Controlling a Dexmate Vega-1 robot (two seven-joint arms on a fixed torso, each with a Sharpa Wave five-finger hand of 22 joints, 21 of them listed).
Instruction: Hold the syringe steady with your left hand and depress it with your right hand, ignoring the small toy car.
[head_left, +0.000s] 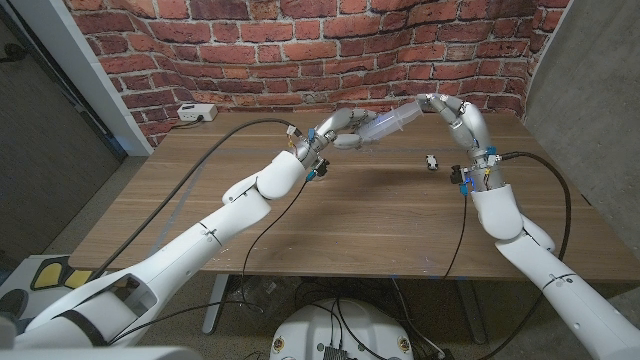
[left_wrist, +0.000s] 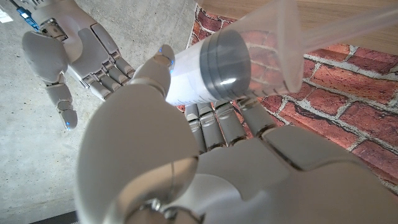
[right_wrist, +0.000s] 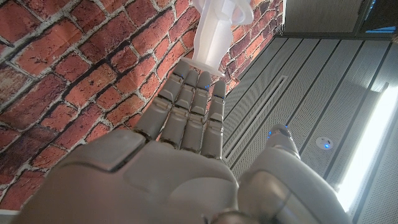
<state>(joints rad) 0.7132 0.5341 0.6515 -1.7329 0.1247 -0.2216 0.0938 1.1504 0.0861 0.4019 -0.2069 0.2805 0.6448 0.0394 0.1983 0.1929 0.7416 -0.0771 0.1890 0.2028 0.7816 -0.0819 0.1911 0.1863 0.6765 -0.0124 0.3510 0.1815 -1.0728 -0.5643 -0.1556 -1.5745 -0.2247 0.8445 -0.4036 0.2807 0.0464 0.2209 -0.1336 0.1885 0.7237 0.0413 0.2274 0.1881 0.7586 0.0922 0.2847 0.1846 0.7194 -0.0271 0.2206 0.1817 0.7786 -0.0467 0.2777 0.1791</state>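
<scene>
The left hand (head_left: 335, 133) holds the syringe (head_left: 390, 124) up above the surface (head_left: 350, 220). The right hand (head_left: 455, 118) fingers (right_wrist: 186, 106) touch its end, held together. The toy car (head_left: 431, 161) sits near.

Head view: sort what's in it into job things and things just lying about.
Job:
- syringe, held up over the table
- left hand, gripping its barrel
- right hand, fingers at the plunger end

Lying about:
- small toy car on the table
- white box at the far left corner
</scene>
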